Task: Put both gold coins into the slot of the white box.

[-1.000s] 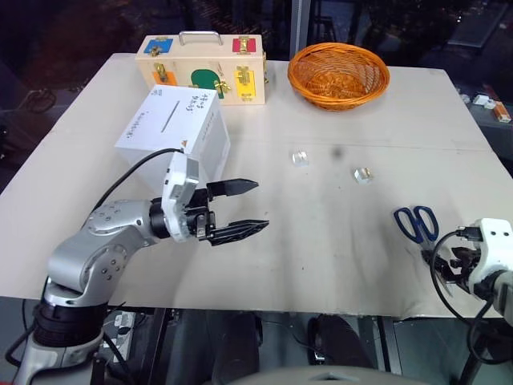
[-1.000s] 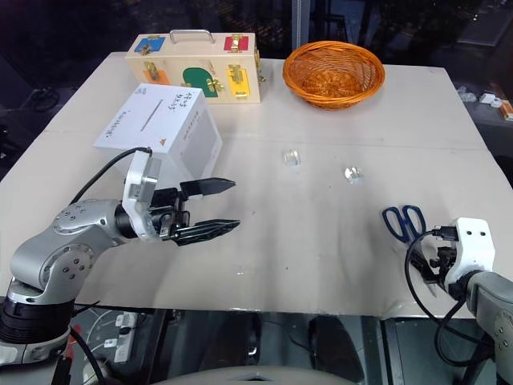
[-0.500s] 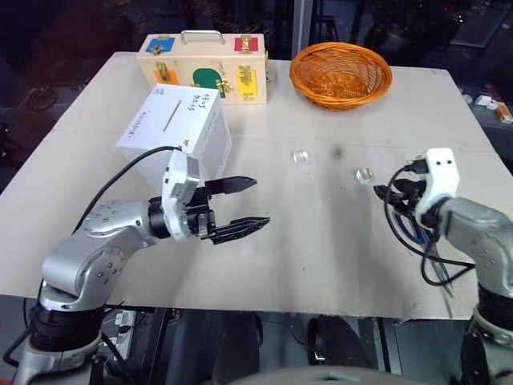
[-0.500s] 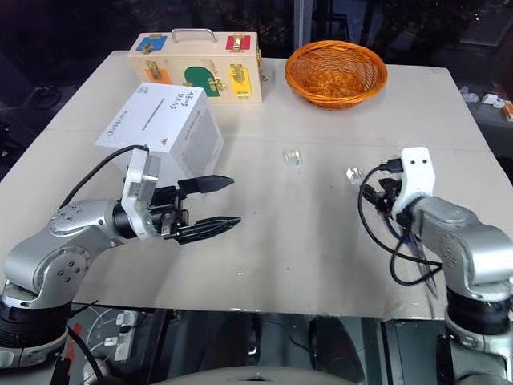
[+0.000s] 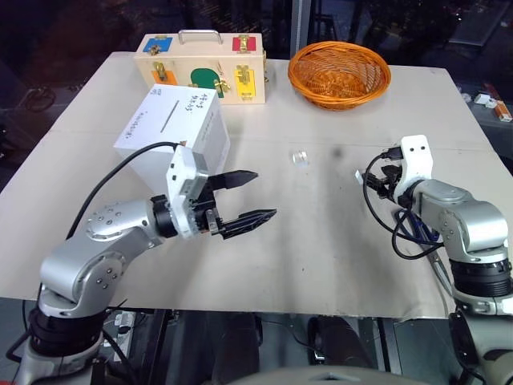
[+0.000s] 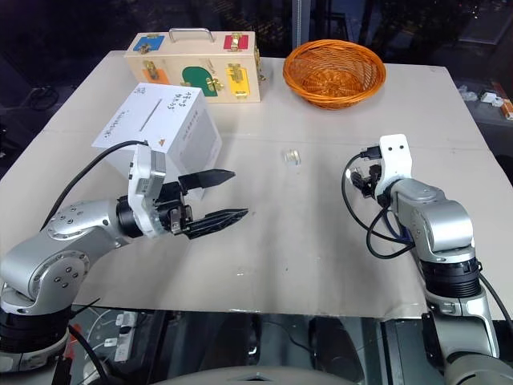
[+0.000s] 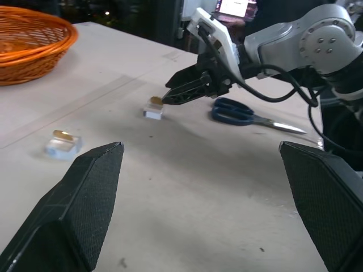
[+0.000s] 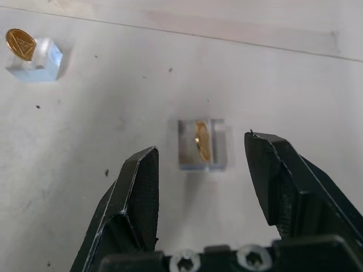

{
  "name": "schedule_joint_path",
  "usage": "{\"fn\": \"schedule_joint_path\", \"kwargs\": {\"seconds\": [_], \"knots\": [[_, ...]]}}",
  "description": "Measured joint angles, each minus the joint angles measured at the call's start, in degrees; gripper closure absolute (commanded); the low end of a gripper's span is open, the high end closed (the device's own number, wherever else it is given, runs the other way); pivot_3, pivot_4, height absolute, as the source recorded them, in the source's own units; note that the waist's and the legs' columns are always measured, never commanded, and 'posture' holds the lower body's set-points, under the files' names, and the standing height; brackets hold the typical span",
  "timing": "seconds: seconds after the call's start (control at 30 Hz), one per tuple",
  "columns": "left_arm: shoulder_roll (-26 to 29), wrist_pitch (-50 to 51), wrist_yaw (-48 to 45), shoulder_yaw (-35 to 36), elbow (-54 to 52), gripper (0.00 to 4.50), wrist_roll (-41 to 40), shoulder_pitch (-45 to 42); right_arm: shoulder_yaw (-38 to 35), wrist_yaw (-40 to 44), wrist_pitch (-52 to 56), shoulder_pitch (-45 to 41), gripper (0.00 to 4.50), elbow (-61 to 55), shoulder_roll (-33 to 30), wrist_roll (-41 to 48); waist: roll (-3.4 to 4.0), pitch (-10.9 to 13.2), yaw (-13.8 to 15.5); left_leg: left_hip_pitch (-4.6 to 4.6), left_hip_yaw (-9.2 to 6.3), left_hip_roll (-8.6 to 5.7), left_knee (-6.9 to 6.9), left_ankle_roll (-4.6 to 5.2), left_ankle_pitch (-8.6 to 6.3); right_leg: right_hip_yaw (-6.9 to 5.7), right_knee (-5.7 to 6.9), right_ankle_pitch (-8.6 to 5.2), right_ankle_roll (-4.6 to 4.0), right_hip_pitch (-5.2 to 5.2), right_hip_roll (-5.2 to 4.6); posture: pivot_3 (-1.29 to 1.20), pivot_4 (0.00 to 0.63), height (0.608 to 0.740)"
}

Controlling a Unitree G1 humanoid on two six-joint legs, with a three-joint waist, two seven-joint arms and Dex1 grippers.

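Right tool [image 8: 201, 170] hangs half-spread, fingers either side of one gold coin [image 8: 201, 140] standing in a clear block [image 8: 203, 148], gripping nothing. Head views hide that coin behind the arm. Second coin [image 8: 20, 44] sits farther left. Pale desk [image 5: 337, 233], dark surroundings. Left tool [image 5: 252, 196] level, wide, empty, near white box [image 5: 172, 128]; slot [image 5: 170, 117] faces up.

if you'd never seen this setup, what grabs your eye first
Probably the right gripper, its fingers apart on either side of a gold coin standing on edge in a small clear block on the table. Next, the orange basket at the far edge, and the white box by the open left gripper.
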Motion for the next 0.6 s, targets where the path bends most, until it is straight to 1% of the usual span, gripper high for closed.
{"fn": "schedule_joint_path", "kwargs": {"seconds": [0.03,0.43,0.53,0.57,0.6], "knots": [[0.01,-0.01,-0.02,-0.12,0.0,0.0,0.22,-0.11,0.16,0.01,-0.04,-0.08,3.09,0.37,0.08,-0.15,0.0,0.0,0.0,-0.01,0.01,0.0,0.0,0.0,0.0,0.0,0.0,0.0,0.0,0.0,0.0,0.0,0.15,0.726],[0.01,0.05,-0.04,-0.1,0.0,0.0,0.84,-0.84,1.41,0.64,-2.46,-0.97,3.09,4.9,1.06,-2.32,0.0,0.0,-0.04,0.0,0.02,0.0,0.0,0.0,0.0,0.01,0.0,0.0,0.0,0.0,0.0,0.0,0.15,0.726],[0.0,0.05,-0.03,-0.09,0.0,0.0,0.83,-0.75,1.53,0.87,-3.06,-1.85,3.93,6.21,1.19,-2.88,0.0,0.0,-0.03,0.0,0.02,0.0,0.0,0.0,0.0,0.01,0.0,0.0,0.0,-0.01,0.0,0.0,0.15,0.726],[-0.01,0.05,-0.02,-0.09,0.0,0.0,0.83,-0.73,1.54,0.95,-3.36,-1.98,4.45,6.57,1.21,-3.04,0.0,0.0,-0.02,0.0,0.02,0.0,0.0,0.0,0.0,0.01,0.0,0.0,0.0,-0.01,0.0,0.0,0.15,0.726],[-0.02,0.05,0.0,-0.07,0.0,0.0,0.84,-0.69,1.54,1.04,-3.73,-2.01,4.45,6.74,1.23,-3.21,0.0,0.0,-0.01,0.0,0.01,0.0,0.0,0.0,0.0,0.01,0.0,0.0,0.0,0.0,0.0,0.0,0.15,0.726]]}}
